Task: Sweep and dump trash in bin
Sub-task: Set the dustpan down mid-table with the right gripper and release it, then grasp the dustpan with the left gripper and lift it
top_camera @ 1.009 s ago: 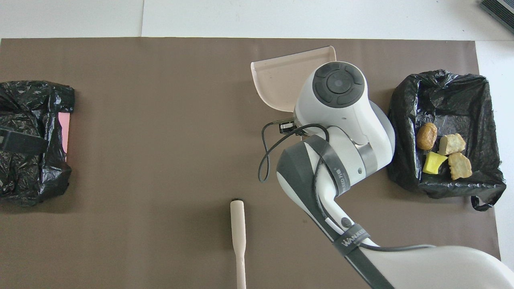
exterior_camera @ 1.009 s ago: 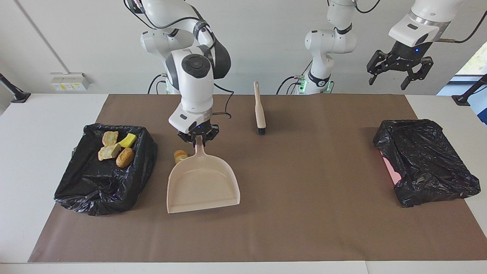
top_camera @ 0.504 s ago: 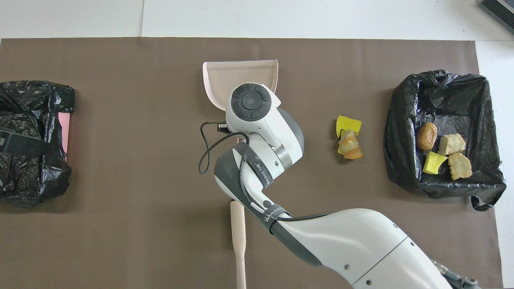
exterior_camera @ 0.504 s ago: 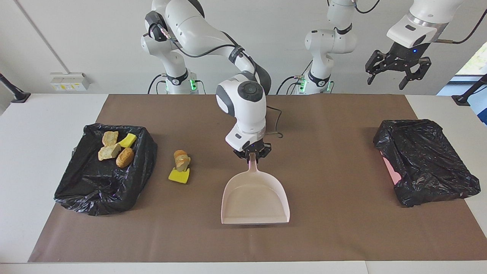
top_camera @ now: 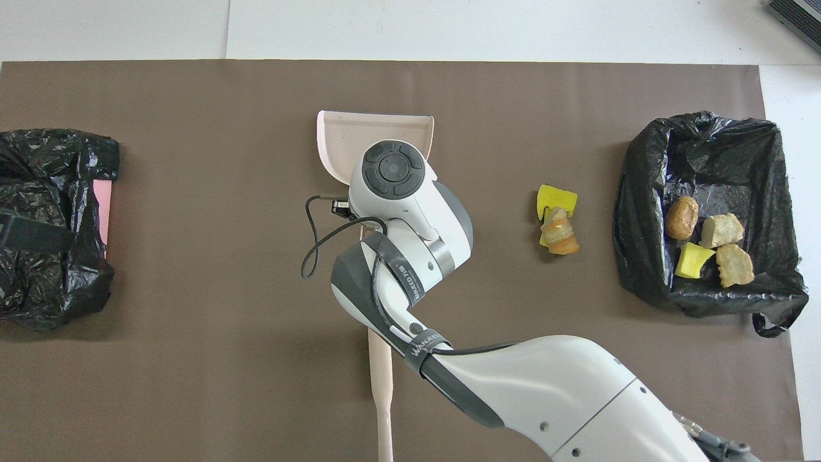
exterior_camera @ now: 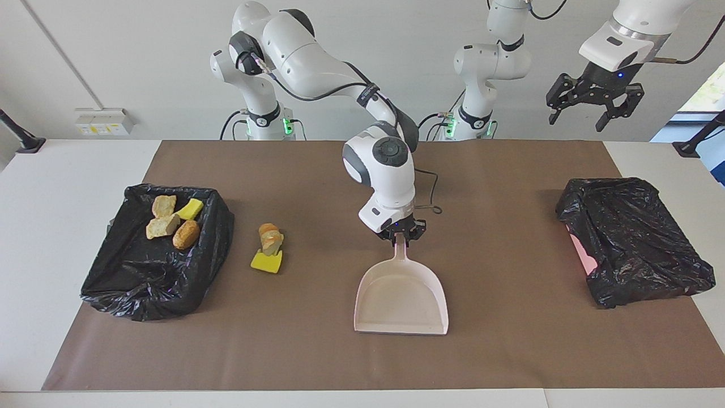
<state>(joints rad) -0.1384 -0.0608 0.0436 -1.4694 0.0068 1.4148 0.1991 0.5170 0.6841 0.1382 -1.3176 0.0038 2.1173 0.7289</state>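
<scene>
Two pieces of trash lie on the brown mat beside the bin: a yellow sponge chunk (exterior_camera: 266, 262) (top_camera: 555, 197) and a crusty bread piece (exterior_camera: 270, 238) (top_camera: 560, 234) leaning on it. The black-bagged bin (exterior_camera: 156, 277) (top_camera: 648, 192), at the right arm's end, holds several more trash lumps (exterior_camera: 170, 218) (top_camera: 705, 247). The pale pink dustpan (exterior_camera: 402, 297) (top_camera: 346, 138) lies flat at mid-mat. My right gripper (exterior_camera: 401, 235) is down at the tip of its handle; the wrist hides it from above. My left gripper (exterior_camera: 576, 123) waits high up, open and empty.
A second black-bagged bin (exterior_camera: 631, 238) (top_camera: 51, 224) stands at the left arm's end of the table. A beige brush (top_camera: 383, 385) lies on the mat nearer to the robots than the dustpan, partly under the right arm.
My right arm has carried the dustpan from beside the bin toward the mat's middle, uncovering the sponge and bread pieces. The left arm has barely moved.
</scene>
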